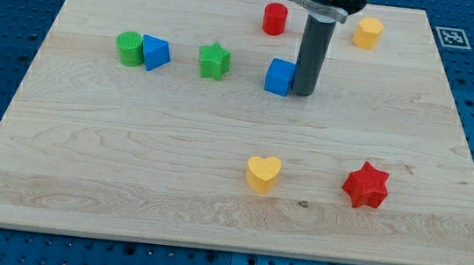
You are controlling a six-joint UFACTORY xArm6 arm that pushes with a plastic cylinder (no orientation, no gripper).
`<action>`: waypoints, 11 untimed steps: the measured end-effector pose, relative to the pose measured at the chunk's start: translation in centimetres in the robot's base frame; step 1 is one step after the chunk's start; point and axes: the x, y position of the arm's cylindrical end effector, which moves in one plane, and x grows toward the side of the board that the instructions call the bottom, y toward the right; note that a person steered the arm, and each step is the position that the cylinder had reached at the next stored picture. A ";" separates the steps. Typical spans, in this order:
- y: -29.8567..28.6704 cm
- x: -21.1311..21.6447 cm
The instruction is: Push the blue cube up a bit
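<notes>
Camera view had my tip [302, 93] planted on the wooden surface [128, 156], right up against the blue cube [279, 76], which sat touching it on the view's left side. No gripper on this rig, just the rod, so nothing was held. Red cylinder [274, 19] sat up and left of the tip, yellow block [367, 32] up and right. Further left were the green star [214, 60], a second blue block [154, 52] and a green cylinder [128, 48] touching it. Below the tip were the yellow heart [263, 173] and red star [366, 185].
</notes>
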 end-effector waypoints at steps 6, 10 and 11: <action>-0.2 2.9; -2.5 0.9; -2.5 0.3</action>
